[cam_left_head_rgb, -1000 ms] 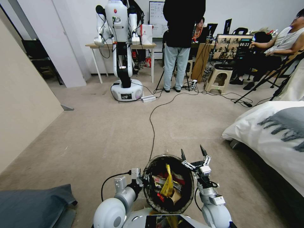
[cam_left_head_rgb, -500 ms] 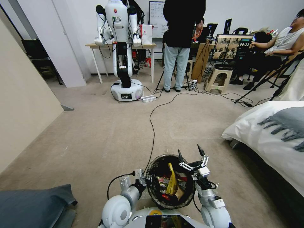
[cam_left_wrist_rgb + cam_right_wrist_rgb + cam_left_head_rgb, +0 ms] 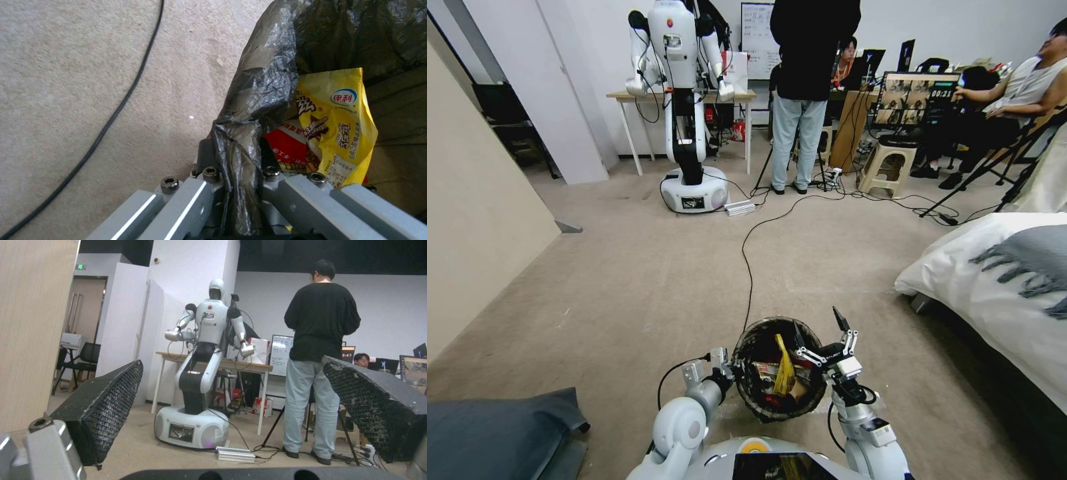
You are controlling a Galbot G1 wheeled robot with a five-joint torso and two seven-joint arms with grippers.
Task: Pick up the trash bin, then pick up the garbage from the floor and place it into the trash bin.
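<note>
Yellow snack packet (image 3: 336, 123) marked 伊利, in trash bin (image 3: 760, 347), left tool (image 3: 233, 173) clamping liner.

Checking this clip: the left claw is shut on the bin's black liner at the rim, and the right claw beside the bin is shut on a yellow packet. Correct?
Not quite. The right claw is open and holds nothing, as the right wrist view shows. The yellow packet lies inside the trash bin. The left claw is indeed shut on the black liner at the rim.
</note>
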